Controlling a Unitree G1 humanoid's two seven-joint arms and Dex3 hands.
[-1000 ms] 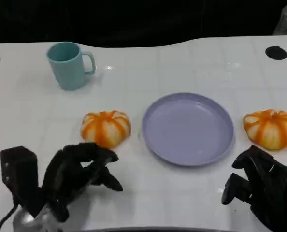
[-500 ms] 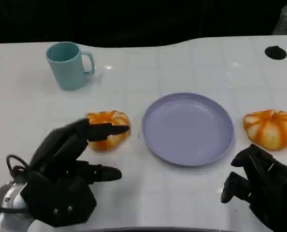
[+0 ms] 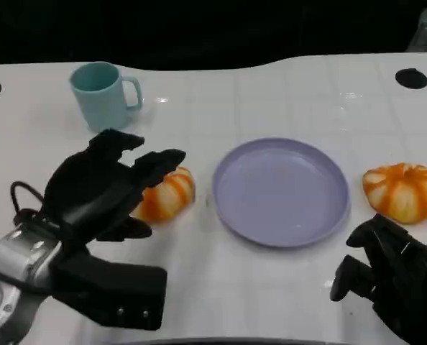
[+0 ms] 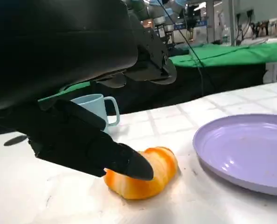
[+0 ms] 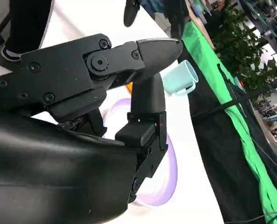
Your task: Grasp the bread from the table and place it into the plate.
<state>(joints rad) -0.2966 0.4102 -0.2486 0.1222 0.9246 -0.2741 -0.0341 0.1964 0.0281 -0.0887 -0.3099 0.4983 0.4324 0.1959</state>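
The left robot hand [image 3: 109, 183] covers the far-left part of one bread [image 3: 164, 192], so only its right side and near edge show from the head view. Whether any fingertip actually touches the crust cannot be told from above. The left wrist view shows a thick black finger [image 4: 89, 147] lying across the bread's left side, with the rest of the roll poking out beyond it. The fingers are spread wide over and around the bread and hold nothing.

The right robot hand [image 3: 393, 284] is cut off by the lower right corner of the head view. Its fingers curl inward around nothing, low over the bench [image 3: 271, 93] just in front of the second bread [image 3: 402, 190], apart from it.

The covered bread lies on the bench just left of the plate [image 3: 280, 190], close to its rim but not on it. The second bread sits just right of the plate.

Both breads are round, domed and pumpkin-like, with orange ribs on paler dough. The plate is a smooth, shallow lavender disc with a raised rim. The bench is glossy white. A matte teal mug [image 3: 102, 95] stands at the back left.
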